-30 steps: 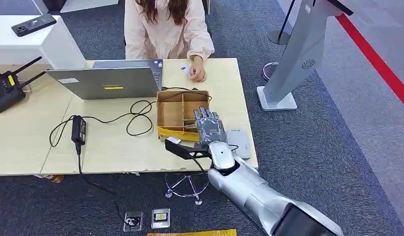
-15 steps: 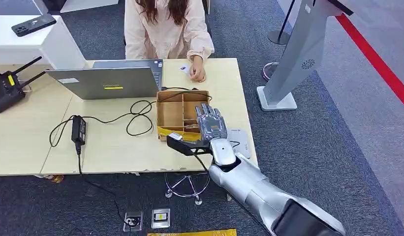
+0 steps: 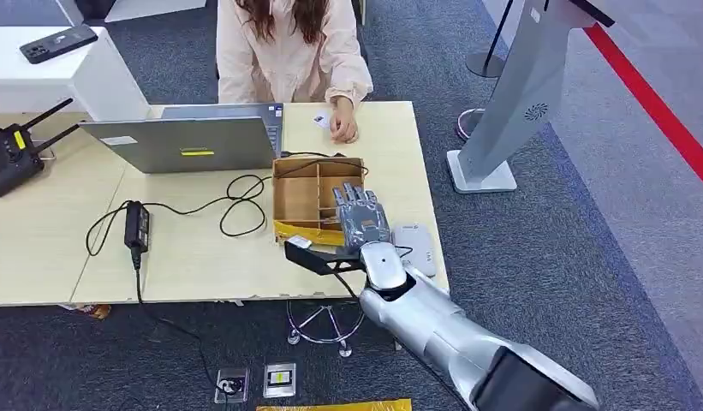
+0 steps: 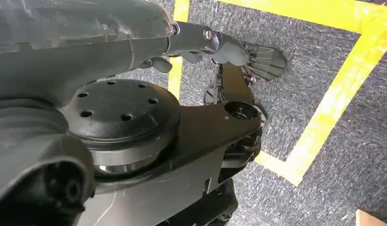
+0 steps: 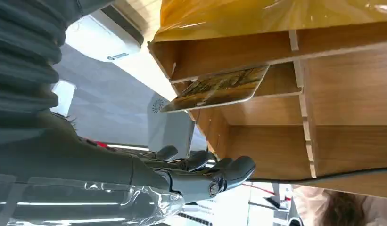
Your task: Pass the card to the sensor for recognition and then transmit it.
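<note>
Card (image 5: 219, 88) lying tilted in a compartment of the wooden divider box (image 3: 309, 195), ungrasped, your right hand (image 3: 360, 221) poised over the box's near right corner, fingers extended and empty; pickup, sensor (image 3: 414, 247) pass and handover remain.

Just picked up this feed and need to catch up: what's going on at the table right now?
The robot's right hand hovers with fingers extended over the right side of the wooden divided box on the table. It holds nothing; a card leans inside one compartment of the box, untouched. A white card reader lies on the table beside the hand. A person sits opposite behind a laptop. The left hand hangs over the carpet.
</note>
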